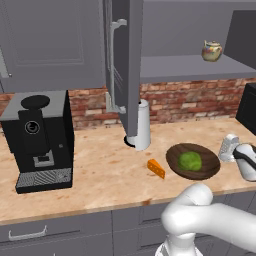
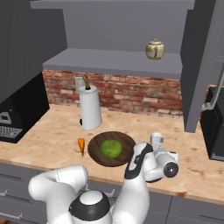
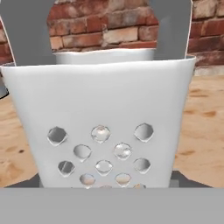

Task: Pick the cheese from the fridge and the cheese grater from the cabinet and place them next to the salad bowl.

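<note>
One cheese grater (image 3: 103, 118) sits right in front of my fingers (image 3: 105, 186), its holed face close up; from the base views it stands upright on the table (image 1: 100, 175) just beside the salad bowl (image 1: 193, 161), on the side away from the cheese (image 1: 156, 168). My fingers look spread wide, their tips low on either side of the grater, though whether they pinch it or stand free I cannot tell. I judge this to be the release: to do it well I should keep the grater's base flat on the table, open fully, then draw straight back without tipping it into the bowl. Count: one grater, one cheese wedge, one bowl with one green lump, one teapot (image 1: 211, 51) on the cabinet (image 1: 200, 67) shelf, one white cylinder (image 1: 142, 125), one coffee machine (image 1: 40, 140)
</note>
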